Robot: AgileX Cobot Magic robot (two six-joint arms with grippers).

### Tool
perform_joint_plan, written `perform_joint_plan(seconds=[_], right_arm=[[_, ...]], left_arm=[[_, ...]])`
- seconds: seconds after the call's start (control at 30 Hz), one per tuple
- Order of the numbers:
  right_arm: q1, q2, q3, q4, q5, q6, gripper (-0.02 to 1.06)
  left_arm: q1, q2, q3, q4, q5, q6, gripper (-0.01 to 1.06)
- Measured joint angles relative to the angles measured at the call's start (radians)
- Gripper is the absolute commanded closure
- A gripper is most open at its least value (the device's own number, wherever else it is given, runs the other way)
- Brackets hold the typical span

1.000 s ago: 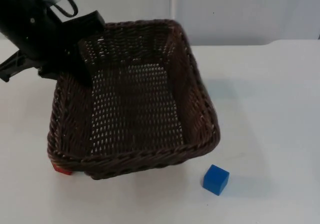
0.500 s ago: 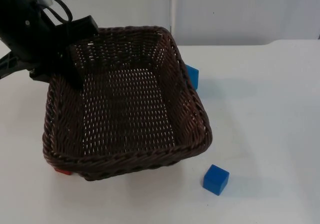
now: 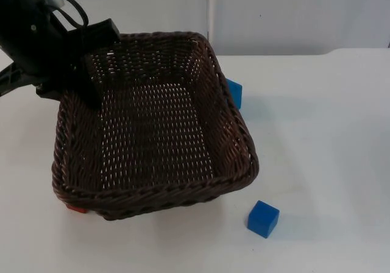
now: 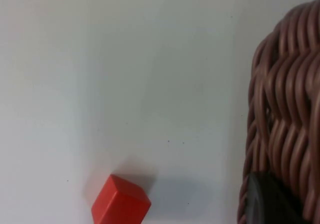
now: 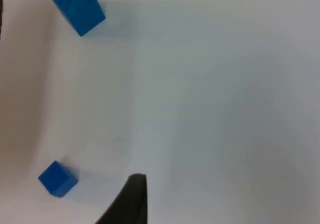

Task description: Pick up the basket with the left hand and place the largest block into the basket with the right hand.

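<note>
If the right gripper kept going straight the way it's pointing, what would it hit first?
Probably bare white table: the right gripper's fingertip points past both blue blocks, the smaller and the larger, though depth is uncertain.

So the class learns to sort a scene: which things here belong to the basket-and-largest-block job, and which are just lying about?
Job: basket, held at its rim by the left pincer; bigger blue block, seemingly the largest; right pincer, above the table near the blue blocks.
Lying about: smaller blue block; red block by the basket.
</note>
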Motion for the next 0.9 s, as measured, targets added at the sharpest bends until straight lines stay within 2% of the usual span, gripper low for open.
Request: perform_joint_plan(seconds=[0.43, 0.63, 0.73, 0.9], right_arm=[[0.0, 0.292, -0.199, 0.025, 0.005, -0.063, 0.0], [0.0, 0.444, -0.276, 0.058, 0.005, -0.158, 0.0], [0.023, 0.496, -0.309, 0.063, 0.005, -0.201, 0.0], [0.123, 0.647, -0.427, 0.068, 0.005, -0.296, 0.0]], left_arm=[[0.0, 0.0, 0.0, 0.0, 0.0, -0.004, 1.05], [0.0, 0.0, 0.0, 0.0, 0.0, -0.004, 1.05], [0.0, 0.0, 0.0, 0.0, 0.0, -0.004, 1.05], [0.0, 0.0, 0.0, 0.0, 0.0, -0.004, 1.05]])
